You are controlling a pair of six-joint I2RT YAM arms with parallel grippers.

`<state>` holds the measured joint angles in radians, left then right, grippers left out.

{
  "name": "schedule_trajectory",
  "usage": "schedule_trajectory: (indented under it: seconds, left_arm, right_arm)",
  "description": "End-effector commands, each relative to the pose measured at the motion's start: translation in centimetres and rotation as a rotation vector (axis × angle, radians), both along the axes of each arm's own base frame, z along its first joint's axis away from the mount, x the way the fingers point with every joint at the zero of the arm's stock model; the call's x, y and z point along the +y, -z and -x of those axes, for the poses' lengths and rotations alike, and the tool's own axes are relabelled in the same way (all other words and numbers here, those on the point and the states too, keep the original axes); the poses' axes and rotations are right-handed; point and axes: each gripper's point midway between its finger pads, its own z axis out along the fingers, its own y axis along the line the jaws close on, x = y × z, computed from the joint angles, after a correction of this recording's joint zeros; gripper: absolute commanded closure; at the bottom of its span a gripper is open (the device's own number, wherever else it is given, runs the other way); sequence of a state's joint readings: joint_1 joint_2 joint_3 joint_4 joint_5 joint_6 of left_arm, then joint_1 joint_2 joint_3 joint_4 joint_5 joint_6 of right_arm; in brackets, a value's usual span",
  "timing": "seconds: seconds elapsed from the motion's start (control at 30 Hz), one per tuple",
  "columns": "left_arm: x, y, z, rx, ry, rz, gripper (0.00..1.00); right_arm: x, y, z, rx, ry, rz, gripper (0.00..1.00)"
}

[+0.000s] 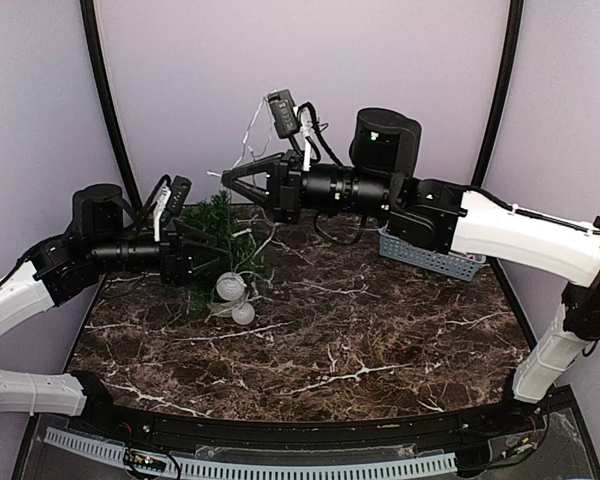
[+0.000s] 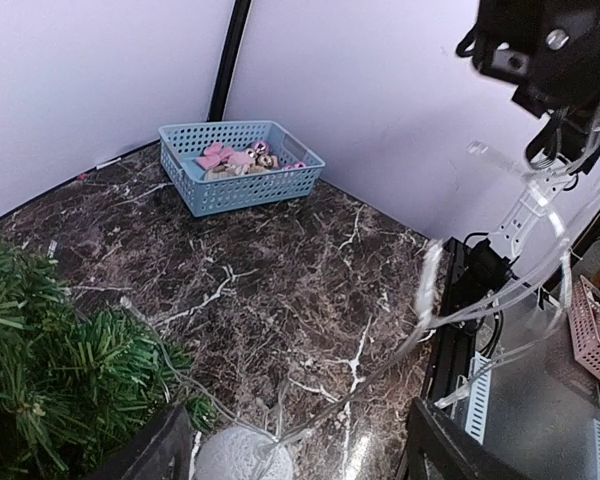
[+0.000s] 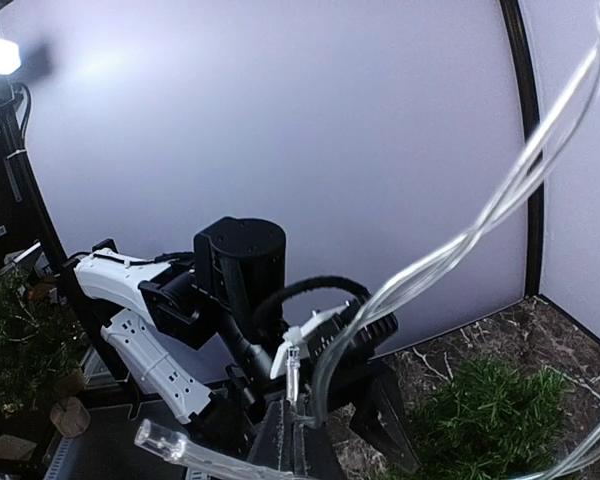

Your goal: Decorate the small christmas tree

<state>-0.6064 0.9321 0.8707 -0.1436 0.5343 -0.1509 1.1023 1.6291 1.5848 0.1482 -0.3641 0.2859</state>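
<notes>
Small bushy dark-green christmas tree (image 1: pixel 212 222): left of centre toward the back of the dark, white-veined marble bench (image 1: pixel 360 340), its branches against the left hand (image 2: pixel 295 455), whose fingers are spread wide, with a white textured round object (image 2: pixel 238 455) low between them (pot or bauble, cannot tell). Clear plastic light string (image 2: pixel 430 285): pinched in the pressed-together right hand (image 1: pixel 227 178) above the tree, a pinch seen close up only in the right wrist view. Light-blue plastic lattice basket (image 2: pixel 242 190): far right corner, half hidden by the right arm from above; only the left wrist view shows its pink pieces (image 2: pixel 230 158).
</notes>
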Motion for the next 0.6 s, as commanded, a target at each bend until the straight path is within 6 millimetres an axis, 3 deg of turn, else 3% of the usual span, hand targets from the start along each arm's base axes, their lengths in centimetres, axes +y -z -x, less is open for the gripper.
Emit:
schedule_trajectory:
  seconds: [0.0, 0.23, 0.57]
  left_arm:
    - [-0.4, 1.2, -1.3, -0.067, -0.059, -0.047, 0.25]
    - [-1.6, 4.0, -1.5, -0.039, -0.063, -0.051, 0.21]
    - [-5.7, 6.2, -0.7, -0.007, 0.000, -0.064, 0.19]
  right_arm:
    - [-0.6, -4.5, -0.4, -0.034, 0.063, -0.121, 1.00]
    - [-1.0, -5.8, -0.7, -0.053, 0.087, -0.148, 1.00]
    - [-1.8, -6.5, -1.2, -0.061, 0.139, -0.169, 1.00]
